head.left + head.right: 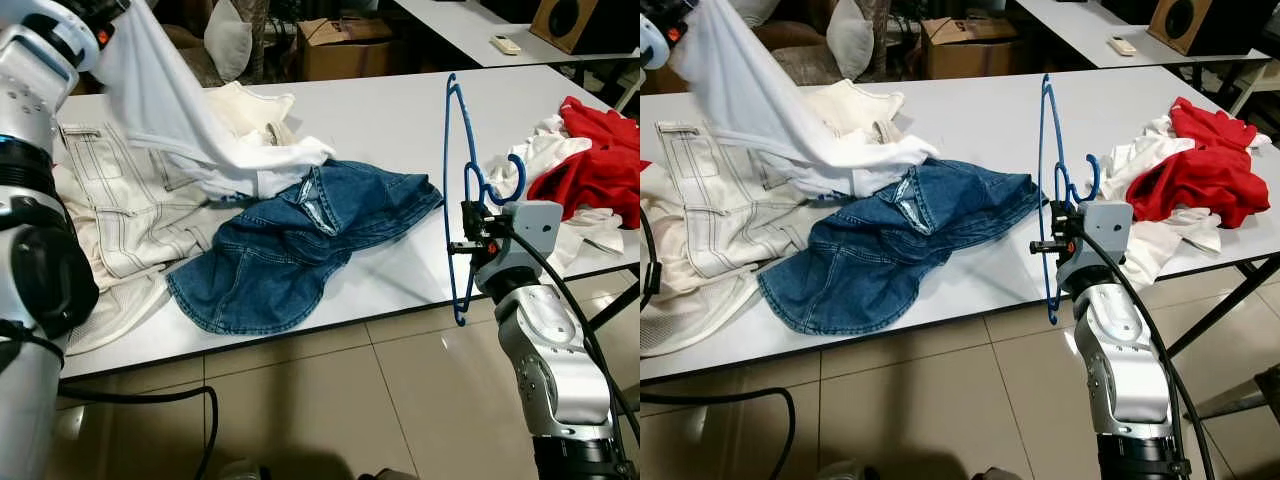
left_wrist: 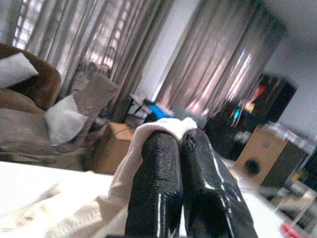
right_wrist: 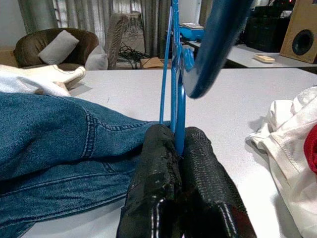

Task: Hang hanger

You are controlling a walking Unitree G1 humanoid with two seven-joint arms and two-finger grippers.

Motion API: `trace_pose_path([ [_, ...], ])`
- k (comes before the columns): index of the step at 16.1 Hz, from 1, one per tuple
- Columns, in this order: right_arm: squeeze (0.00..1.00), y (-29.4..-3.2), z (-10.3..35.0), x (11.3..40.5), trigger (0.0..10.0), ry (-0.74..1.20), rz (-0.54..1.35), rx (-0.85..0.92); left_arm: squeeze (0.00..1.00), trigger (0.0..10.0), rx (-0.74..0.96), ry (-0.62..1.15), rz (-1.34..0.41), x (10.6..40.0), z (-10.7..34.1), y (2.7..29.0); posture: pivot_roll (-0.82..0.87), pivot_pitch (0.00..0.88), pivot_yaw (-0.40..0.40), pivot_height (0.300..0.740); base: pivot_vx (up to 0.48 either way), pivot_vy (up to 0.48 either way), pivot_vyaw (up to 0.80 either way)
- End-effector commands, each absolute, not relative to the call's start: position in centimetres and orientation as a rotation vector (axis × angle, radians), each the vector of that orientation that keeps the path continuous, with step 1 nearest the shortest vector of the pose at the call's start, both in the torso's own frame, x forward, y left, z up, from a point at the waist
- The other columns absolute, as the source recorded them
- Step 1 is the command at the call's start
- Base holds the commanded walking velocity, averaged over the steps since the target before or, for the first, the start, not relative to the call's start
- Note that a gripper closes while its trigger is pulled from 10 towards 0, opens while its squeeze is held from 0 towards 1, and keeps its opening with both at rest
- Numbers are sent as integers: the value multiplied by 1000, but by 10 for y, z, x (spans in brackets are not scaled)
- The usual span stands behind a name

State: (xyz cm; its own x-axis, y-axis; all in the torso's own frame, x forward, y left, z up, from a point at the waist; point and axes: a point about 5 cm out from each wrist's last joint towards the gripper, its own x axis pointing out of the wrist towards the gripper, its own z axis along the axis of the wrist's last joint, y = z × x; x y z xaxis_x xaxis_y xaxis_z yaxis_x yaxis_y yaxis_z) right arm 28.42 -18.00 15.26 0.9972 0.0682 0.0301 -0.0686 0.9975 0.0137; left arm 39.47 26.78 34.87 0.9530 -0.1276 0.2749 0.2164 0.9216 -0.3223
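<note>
Right wrist view: right gripper (image 3: 179,144) fingers clamped on the blue hanger (image 1: 456,190), held upright on edge above the table's (image 1: 390,120) front edge, hook toward the red garment (image 1: 598,160) at the right edge. Left gripper (image 2: 173,144) fingers pinched shut on white cloth (image 1: 170,100), lifted over the back left corner. Blue jeans (image 1: 290,250) lie mid-table near the front edge, cream trousers (image 1: 110,210) at the left edge.

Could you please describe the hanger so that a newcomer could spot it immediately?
Start at the white table, near its front edge, right of the blue jeans. The blue hanger stands upright there, pinched in the right hand: the one thin wire shape among soft clothes.
</note>
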Motion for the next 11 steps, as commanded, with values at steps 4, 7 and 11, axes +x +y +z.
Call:
trace_pose_path([
  [4, 0, -178, 156, 284, 10000, -43, 81, 9, 0, 10000, -117, -28, 60, 398, 298, 285, -97, 0, -8, 740, 0, 0, 0],
  [7, 0, -173, 155, 286, 10000, -40, 96, 15, 1000, 10000, -84, 200, 283, 382, 222, 317, -89, 0, -15, 740, 0, 0, 0],
  [11, 0, -175, 155, 285, 10000, -42, 92, 15, 1000, 10000, 159, 214, 620, 360, 215, 355, -93, 0, -11, 740, 0, 0, 0],
])
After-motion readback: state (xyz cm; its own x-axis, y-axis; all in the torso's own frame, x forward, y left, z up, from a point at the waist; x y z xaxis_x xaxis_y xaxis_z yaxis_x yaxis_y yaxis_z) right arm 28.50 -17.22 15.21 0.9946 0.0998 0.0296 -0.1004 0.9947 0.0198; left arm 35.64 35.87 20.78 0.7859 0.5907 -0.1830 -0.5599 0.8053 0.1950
